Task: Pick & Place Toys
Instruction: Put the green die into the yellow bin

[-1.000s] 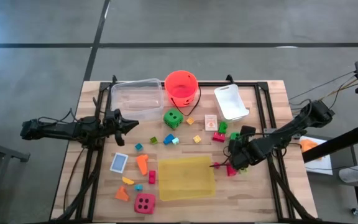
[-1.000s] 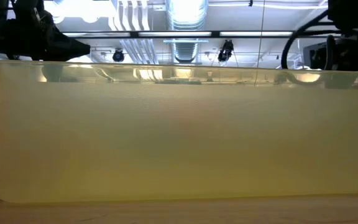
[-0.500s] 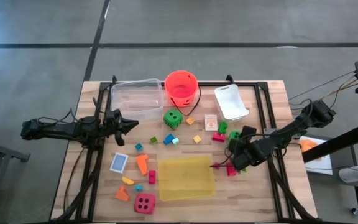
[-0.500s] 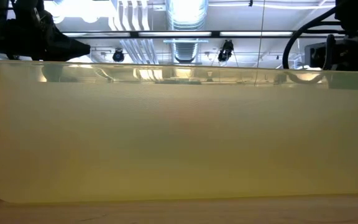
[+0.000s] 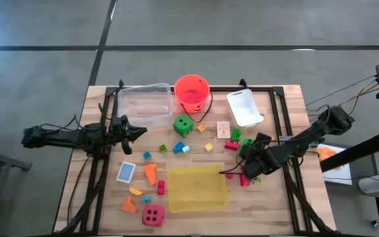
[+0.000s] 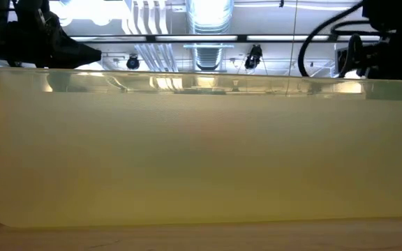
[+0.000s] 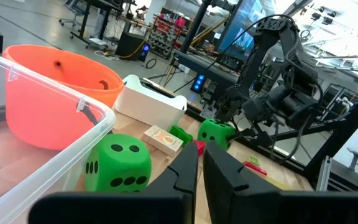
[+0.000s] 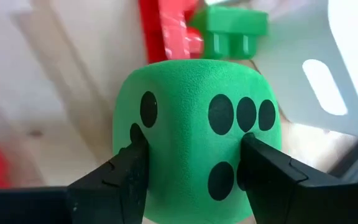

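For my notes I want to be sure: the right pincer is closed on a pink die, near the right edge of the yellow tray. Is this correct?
Not quite: the die in the right pincer is green with black dots, not pink, as the right wrist view shows. The rest holds: the pincer is closed on it near the right edge of the yellow tray.

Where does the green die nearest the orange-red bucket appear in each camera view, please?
High view: green die, mid-table, just below the orange-red bucket.
Low view: not in it; yellow tray fills it.
Left wrist view: lower left, beside the clear box.
Right wrist view: not in it; the right pincer grips a second green die.
Shared landmark: the bucket.
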